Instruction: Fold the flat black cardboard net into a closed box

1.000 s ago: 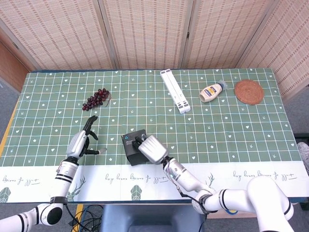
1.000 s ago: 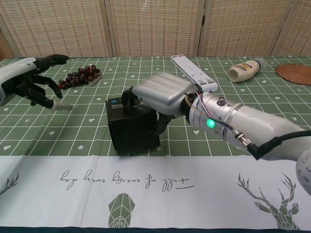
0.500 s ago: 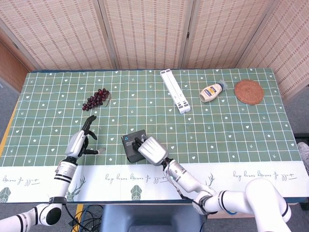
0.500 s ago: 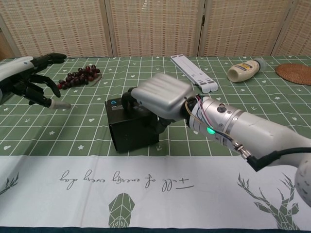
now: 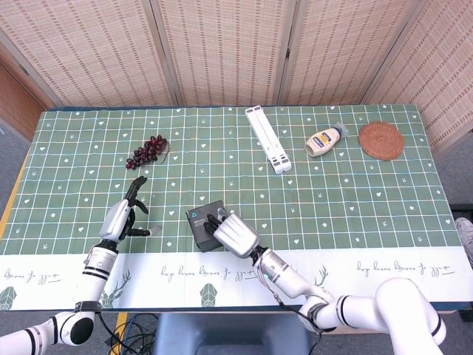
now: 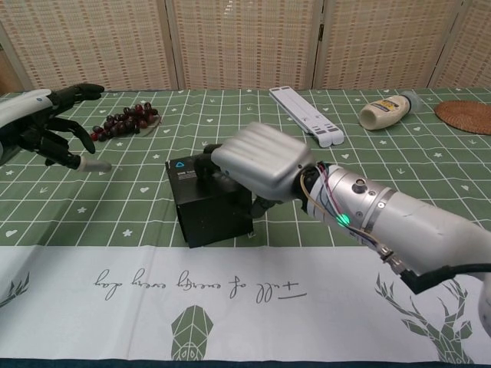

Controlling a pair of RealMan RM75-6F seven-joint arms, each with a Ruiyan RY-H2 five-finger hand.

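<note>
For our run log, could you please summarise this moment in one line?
stage: closing box | right hand: resting on black box, grip unclear | left hand: open, apart | box: looks closed

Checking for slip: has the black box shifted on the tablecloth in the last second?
No. The black box sits on the same grid squares of the tablecloth.

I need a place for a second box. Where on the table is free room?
Free: the cloth right of the black box below the mayonnaise bottle, and between grapes and white folded stand. Crowded: around the box, under the right hand, near the left hand.
</note>
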